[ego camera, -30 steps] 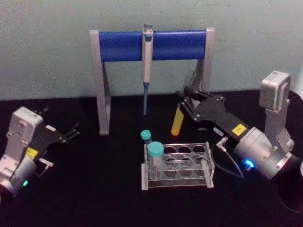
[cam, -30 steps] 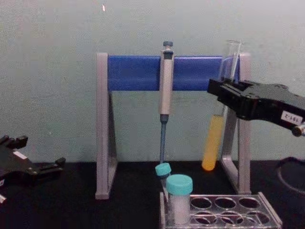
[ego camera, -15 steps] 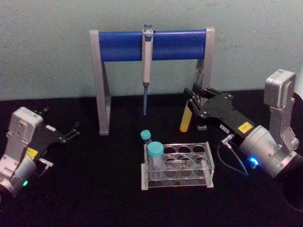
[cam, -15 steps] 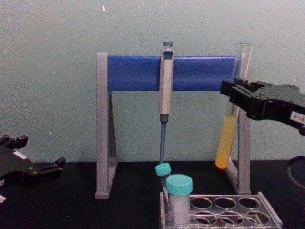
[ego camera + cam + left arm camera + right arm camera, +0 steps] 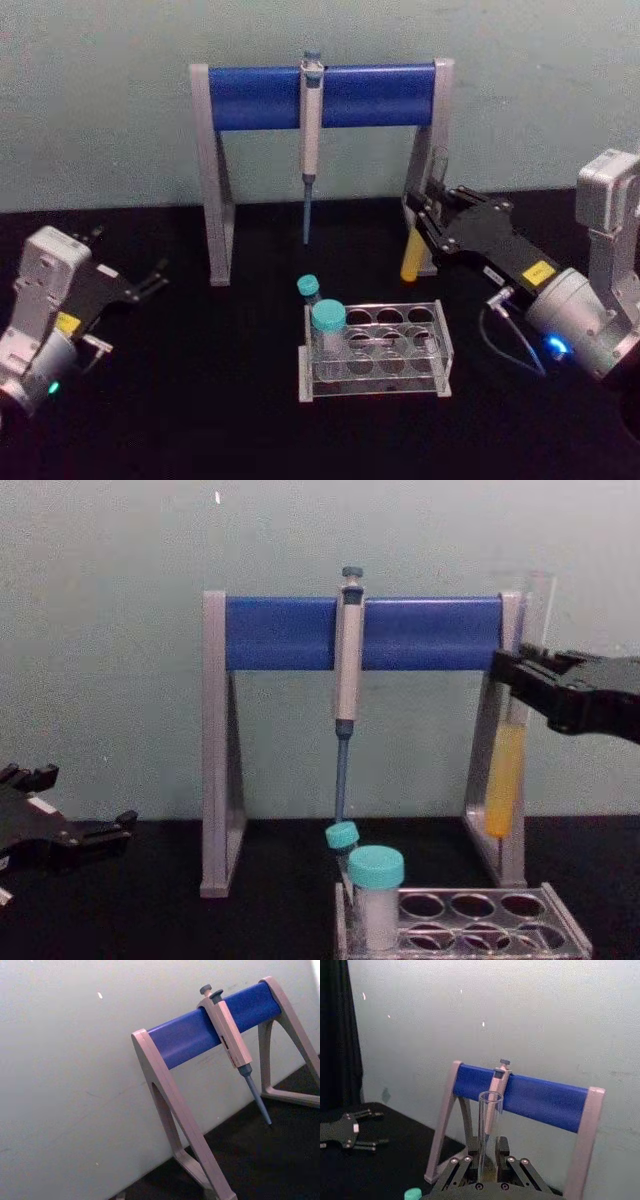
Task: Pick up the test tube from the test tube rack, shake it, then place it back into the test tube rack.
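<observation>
My right end effector [image 5: 428, 212] is clamped on the test tube [image 5: 412, 258]. The tube hangs nearly upright, open mouth up and yellow liquid low, above the worktop [image 5: 200, 400], behind the rack [image 5: 372, 306] and off its right rear corner. The rack's empty holes lie toward me and down from the tube's rounded tip. My left end effector [image 5: 148, 282] sits spread open, well left of the rack.

Pale green wall [image 5: 100, 100] behind black tabletop [image 5: 200, 400].
</observation>
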`<state>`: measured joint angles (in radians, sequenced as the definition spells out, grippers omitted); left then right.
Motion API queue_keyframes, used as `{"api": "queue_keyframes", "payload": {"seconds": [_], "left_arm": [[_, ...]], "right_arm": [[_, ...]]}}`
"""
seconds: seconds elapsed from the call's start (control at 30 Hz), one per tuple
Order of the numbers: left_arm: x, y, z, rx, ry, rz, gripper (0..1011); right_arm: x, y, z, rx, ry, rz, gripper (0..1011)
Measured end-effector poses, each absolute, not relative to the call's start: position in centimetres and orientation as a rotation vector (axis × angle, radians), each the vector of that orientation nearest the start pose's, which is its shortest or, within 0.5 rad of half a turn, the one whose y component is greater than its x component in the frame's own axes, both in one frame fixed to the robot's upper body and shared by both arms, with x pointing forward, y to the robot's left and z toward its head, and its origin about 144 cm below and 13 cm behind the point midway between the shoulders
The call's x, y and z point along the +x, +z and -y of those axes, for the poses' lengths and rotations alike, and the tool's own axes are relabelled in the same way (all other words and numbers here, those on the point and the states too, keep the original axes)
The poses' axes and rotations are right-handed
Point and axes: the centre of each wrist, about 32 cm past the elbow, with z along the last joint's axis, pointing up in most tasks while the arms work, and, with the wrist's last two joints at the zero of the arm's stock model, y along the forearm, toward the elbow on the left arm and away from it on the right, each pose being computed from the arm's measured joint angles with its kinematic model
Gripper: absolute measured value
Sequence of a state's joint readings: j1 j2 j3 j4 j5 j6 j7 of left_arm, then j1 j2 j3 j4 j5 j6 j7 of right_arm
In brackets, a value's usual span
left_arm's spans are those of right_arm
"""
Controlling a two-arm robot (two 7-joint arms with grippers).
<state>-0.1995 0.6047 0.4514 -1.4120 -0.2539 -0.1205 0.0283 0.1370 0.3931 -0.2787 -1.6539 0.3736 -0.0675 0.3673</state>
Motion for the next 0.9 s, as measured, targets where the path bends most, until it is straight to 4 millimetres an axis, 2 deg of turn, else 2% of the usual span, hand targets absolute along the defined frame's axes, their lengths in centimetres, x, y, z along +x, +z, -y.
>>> {"api": "queue_keyframes", "payload": {"seconds": [0.23,0.5,0.67,0.9], "left_arm": [[48.9,114.0,-31.0,0.305,1.248,0.285,1001],[48.9,114.0,-31.0,0.304,1.248,0.285,1001],[48.9,114.0,-31.0,0.304,1.248,0.285,1001],[48.9,114.0,-31.0,0.305,1.248,0.285,1001]], "right_arm": [[46.7,120.6,25.7,0.023,-0.908,0.160,234],[45.2,120.8,25.6,-0.013,-0.847,0.141,234],[45.1,120.7,25.0,0.008,-0.795,0.111,234],[46.4,120.2,23.9,0.063,-0.759,0.086,234]]}}
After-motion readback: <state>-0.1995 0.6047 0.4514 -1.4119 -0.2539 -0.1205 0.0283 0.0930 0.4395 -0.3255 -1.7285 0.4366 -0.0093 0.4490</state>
